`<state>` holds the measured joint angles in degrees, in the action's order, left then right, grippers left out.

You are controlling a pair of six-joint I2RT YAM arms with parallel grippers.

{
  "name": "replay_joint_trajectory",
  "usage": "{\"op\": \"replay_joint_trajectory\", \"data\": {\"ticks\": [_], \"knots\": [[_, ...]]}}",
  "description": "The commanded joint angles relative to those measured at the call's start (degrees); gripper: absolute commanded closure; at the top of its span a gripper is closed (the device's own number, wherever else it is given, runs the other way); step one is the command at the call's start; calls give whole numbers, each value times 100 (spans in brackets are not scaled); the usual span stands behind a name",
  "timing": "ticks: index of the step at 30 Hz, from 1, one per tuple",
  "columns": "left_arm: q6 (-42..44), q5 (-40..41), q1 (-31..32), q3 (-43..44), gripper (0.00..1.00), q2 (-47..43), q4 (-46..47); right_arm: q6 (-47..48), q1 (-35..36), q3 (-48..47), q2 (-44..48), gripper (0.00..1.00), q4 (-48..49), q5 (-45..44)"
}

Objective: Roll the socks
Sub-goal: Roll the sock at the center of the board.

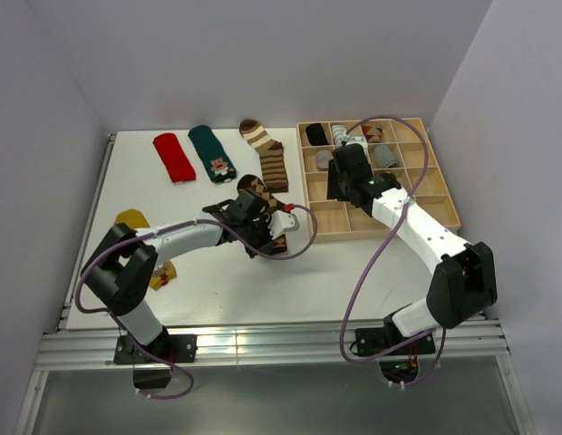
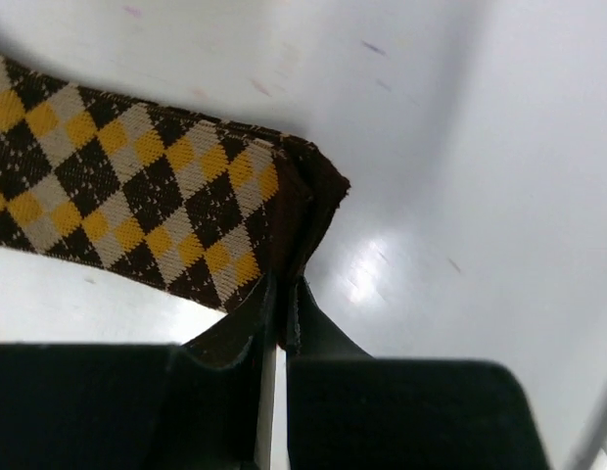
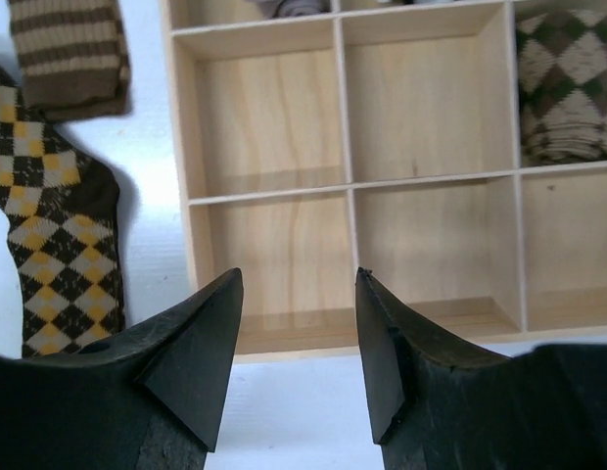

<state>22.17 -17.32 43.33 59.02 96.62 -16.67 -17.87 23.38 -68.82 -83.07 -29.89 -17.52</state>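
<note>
Table (image 1: 263, 290), white, bearing all items. Tray (image 1: 331, 217), wooden, compartmented, at right; some far cells hold rolled socks (image 1: 383, 156). Striped sock (image 1: 267, 154), teal sock (image 1: 213, 152) and red sock (image 1: 174, 156) lie flat along far side. Mustard sock (image 1: 131, 217) lies by left arm. Argyle sock (image 2: 137, 196) lies mid-table, just left of tray. Left gripper (image 2: 282, 294): pinched closed on argyle sock's dark end. Right gripper (image 3: 299, 323): jaws parted, empty, above tray.

Left arm (image 1: 186, 237) and right arm (image 1: 426, 234), white shells with black joints, each trailing a looping purple cable (image 1: 370, 261) to its base.
</note>
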Motion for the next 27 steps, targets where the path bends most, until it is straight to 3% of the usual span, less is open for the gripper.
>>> {"op": "replay_joint_trajectory", "data": {"ticks": [1,8,10,20,27], "knots": [[812,-1378,-123,320,94,-398,-1644,90,263,228,326,43,352,81],[2106,-2494,-781,715,92,-407,-4042,108,1054,773,809,44,825,555],[2334,-2600,-870,803,92,-223,-4335,82,1335,1053,932,44,1028,714],[2634,-3110,-1046,1234,92,1157,-4723,-418,2126,2301,1450,45,2064,662],[2381,-3216,-1046,1972,92,1816,-4864,-779,2470,3443,2267,46,2795,355]]}}
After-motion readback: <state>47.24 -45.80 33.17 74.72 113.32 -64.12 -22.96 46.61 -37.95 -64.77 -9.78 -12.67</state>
